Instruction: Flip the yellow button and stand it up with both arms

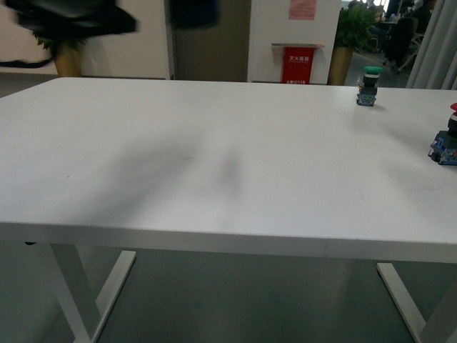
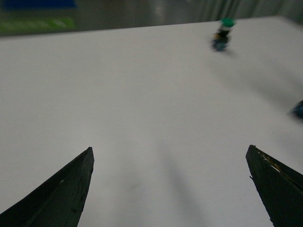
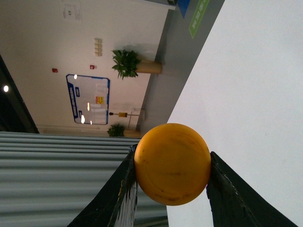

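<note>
I am in an office-like workspace. I face a plain white desk (image 1: 214, 157) on white legs. Beyond it stand a potted plant (image 1: 350, 32), what look like office chairs (image 1: 401, 39) and a red notice stand (image 1: 298, 63). A blue-framed notice board (image 3: 88, 99) hangs on a wall.

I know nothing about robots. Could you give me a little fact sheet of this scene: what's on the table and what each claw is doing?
table: white, mostly bare
green-capped switch: upright, far right of the table
red-capped switch: right edge of the front view, partly cut off
yellow button: held between the fingers, cap facing the wrist camera
right gripper: shut on the yellow button
left gripper: open, empty, above bare tabletop
</note>
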